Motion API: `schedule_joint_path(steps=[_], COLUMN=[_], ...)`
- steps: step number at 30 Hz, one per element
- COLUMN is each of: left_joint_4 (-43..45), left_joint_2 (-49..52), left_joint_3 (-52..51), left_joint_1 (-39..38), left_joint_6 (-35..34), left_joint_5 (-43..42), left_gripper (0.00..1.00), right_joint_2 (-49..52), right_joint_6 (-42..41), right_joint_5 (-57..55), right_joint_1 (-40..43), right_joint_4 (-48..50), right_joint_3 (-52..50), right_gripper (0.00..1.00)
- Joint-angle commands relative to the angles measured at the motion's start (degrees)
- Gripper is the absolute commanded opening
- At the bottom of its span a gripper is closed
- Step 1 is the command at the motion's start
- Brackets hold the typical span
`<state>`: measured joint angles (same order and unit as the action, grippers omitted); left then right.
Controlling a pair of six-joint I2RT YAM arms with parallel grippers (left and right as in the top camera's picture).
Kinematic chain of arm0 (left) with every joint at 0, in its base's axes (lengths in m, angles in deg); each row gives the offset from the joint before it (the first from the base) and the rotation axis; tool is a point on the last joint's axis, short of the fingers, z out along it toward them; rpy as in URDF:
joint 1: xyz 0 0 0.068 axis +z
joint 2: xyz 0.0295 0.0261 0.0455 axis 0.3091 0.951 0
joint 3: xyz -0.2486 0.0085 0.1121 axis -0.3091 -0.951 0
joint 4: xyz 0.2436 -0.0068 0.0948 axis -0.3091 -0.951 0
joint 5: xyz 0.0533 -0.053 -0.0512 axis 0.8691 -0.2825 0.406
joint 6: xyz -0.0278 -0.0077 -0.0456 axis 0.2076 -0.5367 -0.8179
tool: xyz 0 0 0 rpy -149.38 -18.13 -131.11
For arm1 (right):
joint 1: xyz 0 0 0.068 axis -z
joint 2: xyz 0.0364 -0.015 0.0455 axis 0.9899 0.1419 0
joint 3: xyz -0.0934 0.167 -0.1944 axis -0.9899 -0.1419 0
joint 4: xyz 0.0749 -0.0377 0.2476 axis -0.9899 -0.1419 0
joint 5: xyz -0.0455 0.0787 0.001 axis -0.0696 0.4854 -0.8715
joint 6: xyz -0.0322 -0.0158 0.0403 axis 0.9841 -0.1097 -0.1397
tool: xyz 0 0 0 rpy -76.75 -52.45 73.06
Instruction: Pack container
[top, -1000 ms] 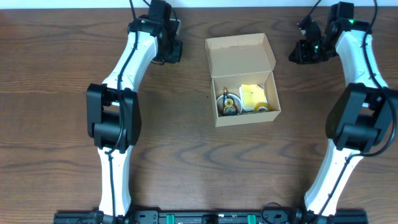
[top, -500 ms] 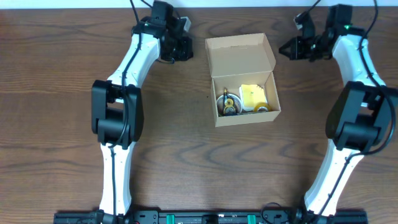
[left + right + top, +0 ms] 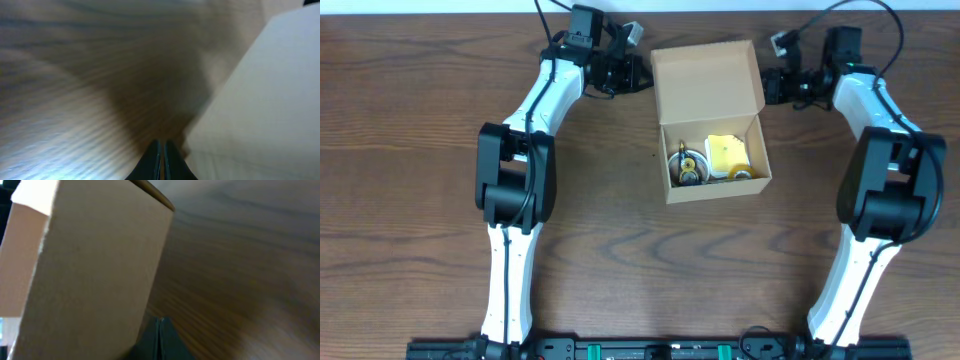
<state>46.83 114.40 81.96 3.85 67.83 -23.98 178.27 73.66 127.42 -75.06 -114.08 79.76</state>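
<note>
The tan cardboard container [image 3: 716, 190] stands open at the table's middle, its flap lid [image 3: 705, 82] folded back toward the far side. Inside lie small tape rolls [image 3: 687, 166] and a yellow piece [image 3: 727, 152]. My left gripper [image 3: 638, 72] is shut and empty, its tips at the lid's left edge; the left wrist view shows the shut fingers [image 3: 162, 152] beside the lid [image 3: 260, 100]. My right gripper [image 3: 770, 86] is shut and empty at the lid's right edge; the right wrist view shows its fingers [image 3: 161, 330] next to the lid [image 3: 95, 265].
The dark wooden table [image 3: 620, 250] stretches all round the container. Both arms reach in from the near edge along the left and right sides.
Both grippers have swung inward from the far corners to the two side edges of the lid. The container has not moved.
</note>
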Motion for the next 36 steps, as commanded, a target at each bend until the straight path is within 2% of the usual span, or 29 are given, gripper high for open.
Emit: schedule_joint_path(steps=[1,5,11,15,17,19,22,28,31,36], left_joint_4=[0.2,2.45,2.95,2.29,0.52,-6.75,-18.03,-36.57,-45.03,-53.48], left_joint_2=[0.11,0.11,0.09,0.07,0.07,0.07,0.07,0.07,0.07,-0.04], left_joint_3=[-0.22,-0.2,0.09,2.4,5.51,10.62,15.65,22.56,22.88,22.88], left_joint_1=[-1.09,-1.18,-0.48,0.13,0.46,0.52,0.46,-1.75,-3.67,-6.49], left_joint_6=[-1.22,-3.74,-4.0,-4.0,-3.98,-1.33,4.09,13.88,18.16,22.73], left_joint_5=[-5.29,-8.22,-12.5,-15.58,-16.72,-16.46,-12.59,-7.67,-4.72,-2.67], left_gripper=[0.06,0.05,0.06,0.06,0.05,0.05,0.06,0.05,0.06,0.06], right_joint_2=[-0.31,-0.31,-0.33,-0.33,-0.33,-0.33,-0.33,-0.35,-1.16,-4.13], right_joint_6=[-1.42,-1.4,-1.42,0.7,4.79,11.28,18.32,21.68,26.4,30.36], right_joint_5=[5.31,9.29,9.7,6.6,2.47,-3.48,-9.35,-9.31,-8.09,-8.07], right_joint_1=[-1.75,-2.03,-0.72,-0.66,-0.66,-0.87,-1.27,-1.36,-2.08,-3.82], right_joint_4=[0.96,2.51,1.64,-3.43,-10.73,-22.77,-35.28,-46.07,-52.78,-60.92], right_joint_3=[-0.42,-0.17,3.87,8.52,13.57,18.69,22.23,26.1,26.51,26.51], right_gripper=[0.01,0.01,0.01,0.01,0.01,0.01,0.01,0.01,0.01,0.02])
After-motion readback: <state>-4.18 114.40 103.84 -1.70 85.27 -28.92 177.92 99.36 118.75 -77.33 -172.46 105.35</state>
